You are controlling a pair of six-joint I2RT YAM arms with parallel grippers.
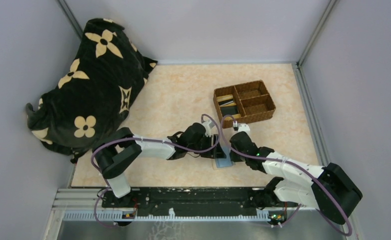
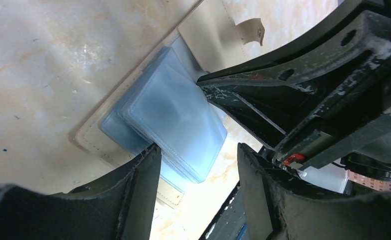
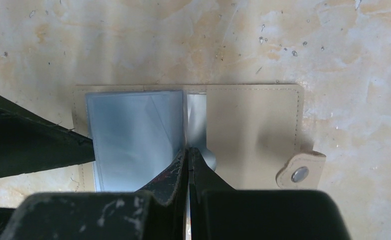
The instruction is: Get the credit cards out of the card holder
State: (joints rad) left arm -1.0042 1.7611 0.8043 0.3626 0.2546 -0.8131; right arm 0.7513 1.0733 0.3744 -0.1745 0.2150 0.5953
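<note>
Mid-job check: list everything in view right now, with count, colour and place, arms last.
cream-beige folding card holder: one, cream, lying open on the table between the two grippers
clear blue-grey plastic sleeves: a stack, count unclear, on the holder's half away from its snap tab
brown woven compartment tray: one, brown, right rear of the table
flat card-like pieces: count unclear, tan and dark, in the tray's left end
black blanket with cream flower pattern: one, bunched at the left rear corner
beige marbled table: one, under everything
left gripper: one, black, open, jaws at the sleeves' edge
right gripper: one, black, shut, tips at the holder's fold
</note>
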